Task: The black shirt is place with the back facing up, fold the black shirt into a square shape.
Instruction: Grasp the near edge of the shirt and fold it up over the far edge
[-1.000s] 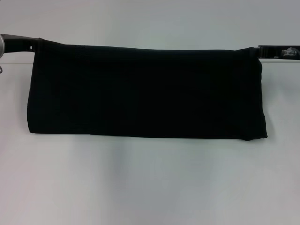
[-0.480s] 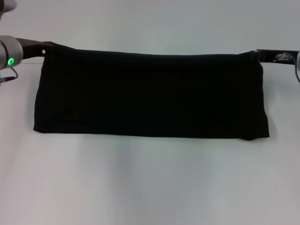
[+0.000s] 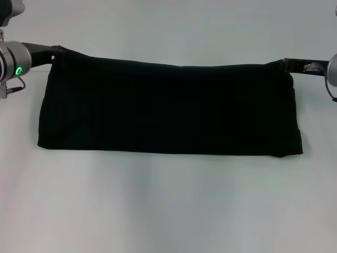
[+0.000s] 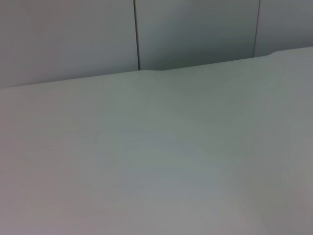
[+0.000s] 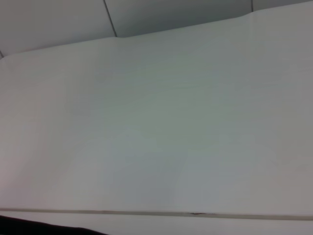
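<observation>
- you see the black shirt [image 3: 171, 108] as soft, matt cloth, with a fine weave that gives back almost no light; its upper edge sags gently, as limp fabric does.
- the table [image 3: 168, 205] under it looks smooth and matt, a pale plain surface with only a faint sheen.
- the left gripper [image 3: 52, 54] at the shirt's corner looks like dark, dull hard plastic or metal; you cannot tell which.
- the wrist housing [image 3: 13, 60] behind it is smooth silver-grey with a satin finish.
- the right gripper [image 3: 288, 65] is black and matt.
</observation>
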